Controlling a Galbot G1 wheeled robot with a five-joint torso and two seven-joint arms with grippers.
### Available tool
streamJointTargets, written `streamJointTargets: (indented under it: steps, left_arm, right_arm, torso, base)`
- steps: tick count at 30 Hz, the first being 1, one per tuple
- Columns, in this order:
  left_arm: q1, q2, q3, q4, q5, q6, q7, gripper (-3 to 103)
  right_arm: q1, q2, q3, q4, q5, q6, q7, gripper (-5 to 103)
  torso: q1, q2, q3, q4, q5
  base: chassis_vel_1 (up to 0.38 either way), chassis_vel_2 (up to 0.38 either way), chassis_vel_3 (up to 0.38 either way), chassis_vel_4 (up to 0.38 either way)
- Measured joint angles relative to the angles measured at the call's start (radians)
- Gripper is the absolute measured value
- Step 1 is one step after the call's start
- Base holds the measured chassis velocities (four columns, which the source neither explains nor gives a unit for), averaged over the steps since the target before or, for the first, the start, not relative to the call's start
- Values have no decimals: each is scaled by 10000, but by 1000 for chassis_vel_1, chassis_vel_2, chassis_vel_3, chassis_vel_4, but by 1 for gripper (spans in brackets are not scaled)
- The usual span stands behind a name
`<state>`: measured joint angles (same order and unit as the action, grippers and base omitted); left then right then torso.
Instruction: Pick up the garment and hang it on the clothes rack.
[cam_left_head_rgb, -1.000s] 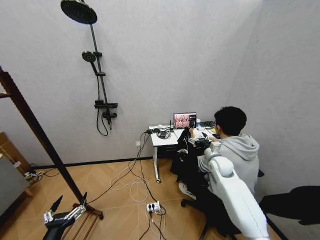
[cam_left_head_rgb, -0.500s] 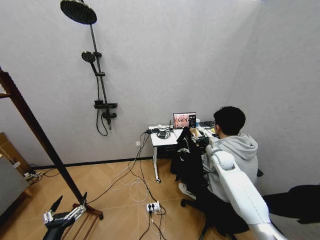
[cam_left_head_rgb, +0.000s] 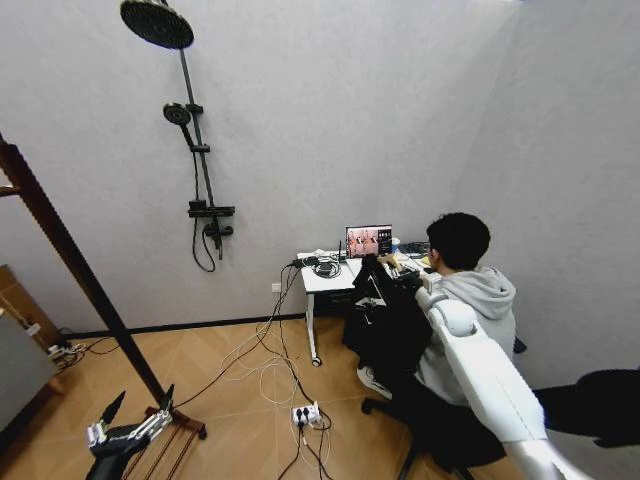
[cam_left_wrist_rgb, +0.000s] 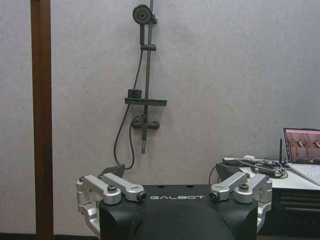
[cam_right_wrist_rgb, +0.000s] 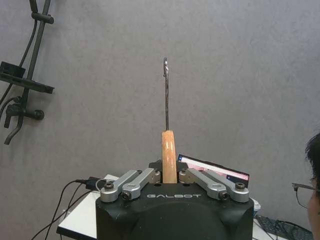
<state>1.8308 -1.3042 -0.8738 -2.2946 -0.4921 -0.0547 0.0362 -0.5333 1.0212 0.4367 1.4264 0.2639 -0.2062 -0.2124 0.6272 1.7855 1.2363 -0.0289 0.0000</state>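
The garment (cam_left_head_rgb: 388, 322), black, hangs from my right gripper (cam_left_head_rgb: 404, 281), which is held out toward the desk on the white arm. In the right wrist view the gripper (cam_right_wrist_rgb: 169, 176) is shut on the light wooden hanger (cam_right_wrist_rgb: 168, 152), with its metal hook (cam_right_wrist_rgb: 166, 92) pointing straight out beyond the fingers. The clothes rack (cam_left_head_rgb: 62, 240) is a dark reddish-brown post slanting along the left edge, its base (cam_left_head_rgb: 182, 422) on the floor. My left gripper (cam_left_head_rgb: 128, 428) hangs low beside that base, open and holding nothing. Its wrist view shows the rack post (cam_left_wrist_rgb: 41, 120) close by.
A person in a grey hoodie (cam_left_head_rgb: 472, 300) sits at a white desk (cam_left_head_rgb: 325, 278) with a laptop (cam_left_head_rgb: 368, 240), right behind the garment. A shower fixture (cam_left_head_rgb: 195, 150) is mounted on the wall. Cables and a power strip (cam_left_head_rgb: 305, 412) lie on the wooden floor.
My right arm has shifted slightly to the right, and the garment has swung and now hangs fuller in front of the seated person. The left arm has not moved.
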Motion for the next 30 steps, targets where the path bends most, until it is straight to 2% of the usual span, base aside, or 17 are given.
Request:
streamJointTargets:
  steps: [10, 13, 14, 15, 18, 24, 30]
  left_arm:
    - [0, 0, 0, 0, 0, 0, 1, 100]
    - [0, 0, 0, 0, 0, 0, 1, 100]
    - [0, 0, 0, 0, 0, 0, 1, 100]
    - [0, 0, 0, 0, 0, 0, 0, 100]
    - [0, 0, 0, 0, 0, 0, 1, 100]
    - [0, 0, 0, 0, 0, 0, 1, 100]
    - [0, 0, 0, 0, 0, 1, 1, 100]
  right_arm:
    - [-840, 327, -151, 2483, 573, -404, 807, 10]
    - [-840, 563, -775, 3467, 1528, -596, 1150, 10]
    - [-840, 563, -775, 3467, 1528, -596, 1150, 10]
    - [-693, 744, -1147, 3619, 2063, -543, 1212, 10]
    - [-435, 1049, -1670, 3687, 2593, -399, 1227, 10]
    - [-113, 1792, -2511, 3494, 2657, -229, 1040, 10]
    - [-55, 1980, -2689, 3358, 2553, -199, 1000, 10]
  torso:
    - [-1, 0, 0, 0, 1]
    - [-2, 1, -1, -2, -3]
    - [-2, 1, -1, -2, -3]
    - [-1, 1, -1, 1, -2]
    - [-1, 1, -1, 3, -5]
    - [-1, 1, -1, 2, -3]
    - [0, 0, 0, 1, -2]
  base:
    - [0, 0, 0, 0]
    - [0, 0, 0, 0]
    - [0, 0, 0, 0]
    - [0, 0, 0, 0]
    - [0, 0, 0, 0]
    - [0, 0, 0, 0]
    - [0, 0, 0, 0]
